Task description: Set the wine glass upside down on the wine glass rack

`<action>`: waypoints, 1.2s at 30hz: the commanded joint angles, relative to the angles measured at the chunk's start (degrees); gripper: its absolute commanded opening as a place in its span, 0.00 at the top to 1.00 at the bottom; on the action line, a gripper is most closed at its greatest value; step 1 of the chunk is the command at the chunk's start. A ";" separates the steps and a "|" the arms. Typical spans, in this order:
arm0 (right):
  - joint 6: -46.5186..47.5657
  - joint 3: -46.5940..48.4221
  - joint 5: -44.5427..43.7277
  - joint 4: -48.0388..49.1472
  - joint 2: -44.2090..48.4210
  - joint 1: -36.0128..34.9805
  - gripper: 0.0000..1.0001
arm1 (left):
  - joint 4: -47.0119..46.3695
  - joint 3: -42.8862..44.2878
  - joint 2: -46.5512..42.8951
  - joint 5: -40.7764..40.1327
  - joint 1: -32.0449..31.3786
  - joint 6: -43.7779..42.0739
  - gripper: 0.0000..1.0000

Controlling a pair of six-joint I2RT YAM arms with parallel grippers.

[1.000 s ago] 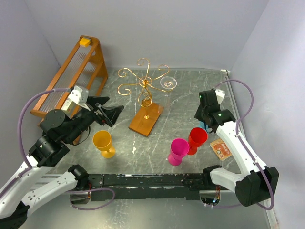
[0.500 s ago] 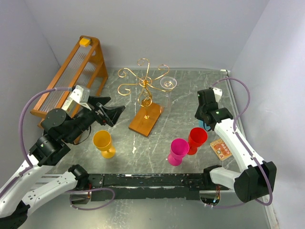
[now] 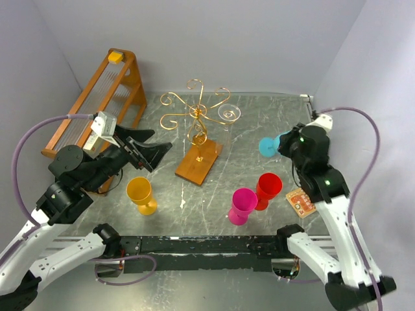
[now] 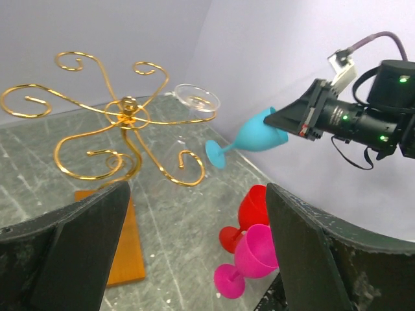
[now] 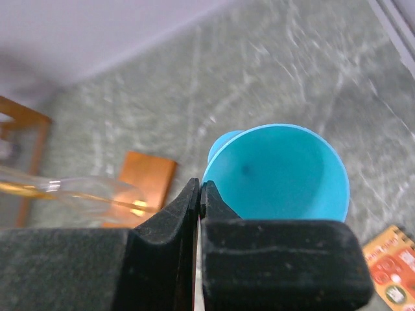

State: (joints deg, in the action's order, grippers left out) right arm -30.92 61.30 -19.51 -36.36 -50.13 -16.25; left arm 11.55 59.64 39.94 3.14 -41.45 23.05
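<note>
Left gripper spread wide and empty at left; right gripper pinched tight on the rim of the blue wine glass, held sideways aloft, foot toward the gold wine glass rack beyond.

wooden frame | yellow cup | pink cup beside red cup | card

The wine glass rack is thin gold wire: polished metal with bright highlights. Its base is smooth brown wood with a satin finish. The blue wine glass is opaque plastic, smooth and semi-matt. The clear glass is transparent and glossy. The red cup, pink cup and yellow cup are smooth opaque plastic. The table is grey, marbled, smooth and faintly reflective
</note>
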 commanded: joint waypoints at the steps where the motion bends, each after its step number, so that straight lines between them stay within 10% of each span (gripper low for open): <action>1: 0.42 2.44 5.72 6.21 7.30 -0.19 1.00 | -4.40 1.60 0.67 6.39 -0.11 4.25 0.04; 19: -8.21 4.28 25.50 30.58 21.60 -0.20 1.00 | -19.52 4.00 10.68 14.75 -0.05 32.05 0.08; 28: -10.89 0.15 28.08 50.49 12.33 -0.23 1.00 | -35.59 4.56 20.58 15.80 -0.47 53.18 0.14; 36: -14.33 2.05 34.52 65.60 0.28 -0.26 1.00 | -35.45 9.66 28.73 3.04 -0.54 54.00 0.13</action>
State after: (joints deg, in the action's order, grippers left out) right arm -43.16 61.98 10.70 18.02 -46.65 -16.25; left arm -19.29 65.25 66.00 13.50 -41.80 74.91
